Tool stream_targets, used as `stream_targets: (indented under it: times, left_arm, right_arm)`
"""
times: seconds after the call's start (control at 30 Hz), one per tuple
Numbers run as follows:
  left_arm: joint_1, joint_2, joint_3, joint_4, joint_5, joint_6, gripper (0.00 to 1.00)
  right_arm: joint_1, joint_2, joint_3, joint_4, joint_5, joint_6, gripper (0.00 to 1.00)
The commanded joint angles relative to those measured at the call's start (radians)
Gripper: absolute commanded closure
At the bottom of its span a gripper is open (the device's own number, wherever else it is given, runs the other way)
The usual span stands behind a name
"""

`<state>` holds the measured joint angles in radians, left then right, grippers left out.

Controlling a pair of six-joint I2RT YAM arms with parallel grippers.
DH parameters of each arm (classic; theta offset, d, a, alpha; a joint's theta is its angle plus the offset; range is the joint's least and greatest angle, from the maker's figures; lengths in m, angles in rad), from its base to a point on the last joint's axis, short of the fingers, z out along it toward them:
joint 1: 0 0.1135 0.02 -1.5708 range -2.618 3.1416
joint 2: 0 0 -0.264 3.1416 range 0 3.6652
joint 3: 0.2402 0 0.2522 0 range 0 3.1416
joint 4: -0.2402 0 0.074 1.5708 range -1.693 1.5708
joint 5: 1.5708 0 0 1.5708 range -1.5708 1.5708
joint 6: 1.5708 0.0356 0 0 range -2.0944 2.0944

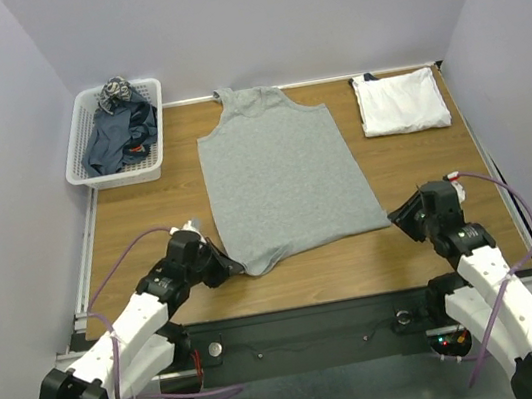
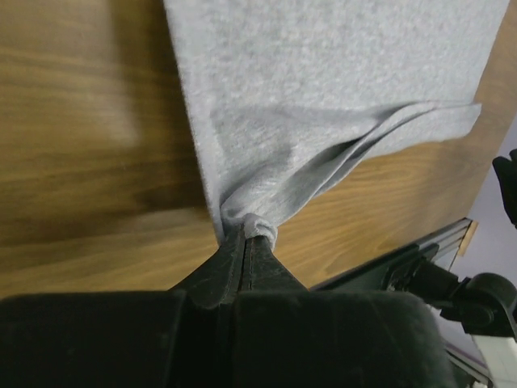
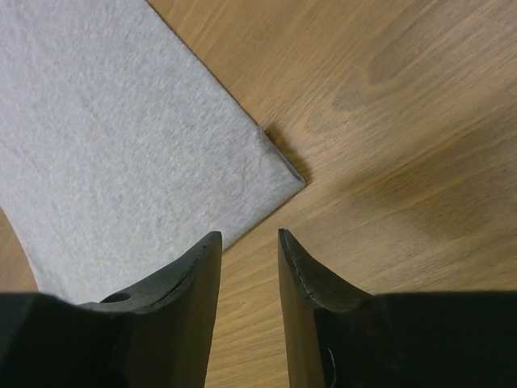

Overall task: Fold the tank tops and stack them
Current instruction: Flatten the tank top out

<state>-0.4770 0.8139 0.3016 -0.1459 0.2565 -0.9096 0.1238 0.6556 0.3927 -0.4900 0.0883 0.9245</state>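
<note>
- My left end effector [image 2: 245, 236] clamps a hem corner of the grey tank top [image 1: 277, 172]; the limp, light jersey bunches there.
- My right end effector [image 3: 249, 242] gapes empty; I'd pinch the opposite hem corner.

Grey tank top [image 1: 280, 172] spread on table [image 1: 146, 206]

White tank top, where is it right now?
In the top external view, the white tank top lies folded at the table's far right corner, just right of the spread grey tank top.
</note>
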Motion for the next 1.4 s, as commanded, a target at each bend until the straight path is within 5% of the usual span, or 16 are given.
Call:
stream_targets:
  times: [0.0, 0.27, 0.53, 0.87, 1.03, 1.2, 1.37]
  left_arm:
    - [-0.006, -0.028, 0.013, -0.081, 0.041, -0.012, 1.00]
    - [-0.008, -0.091, 0.024, -0.254, 0.079, 0.000, 1.00]
    - [-0.006, -0.113, 0.096, -0.331, 0.078, 0.054, 0.68]
    - [-0.006, -0.093, 0.215, -0.363, 0.089, 0.146, 0.65]
    - [-0.006, 0.039, 0.310, -0.157, 0.066, 0.138, 0.65]
    - [-0.008, 0.322, 0.398, 0.199, 0.066, 0.103, 0.65]
    - [-0.021, 0.574, 0.520, 0.385, 0.087, 0.069, 0.66]
  right_arm:
    - [-0.007, -0.016, 0.031, -0.028, 0.030, 0.001, 0.60]
    - [-0.007, 0.111, 0.060, 0.037, 0.070, -0.038, 0.60]
    - [-0.007, 0.243, 0.129, 0.114, 0.136, -0.081, 0.60]
    - [-0.007, 0.364, 0.149, 0.175, 0.143, -0.136, 0.60]
    - [-0.007, 0.368, 0.109, 0.198, 0.142, -0.133, 0.60]
    - [-0.007, 0.383, 0.077, 0.228, 0.130, -0.125, 0.60]
    - [-0.007, 0.420, 0.075, 0.252, 0.100, -0.133, 0.60]
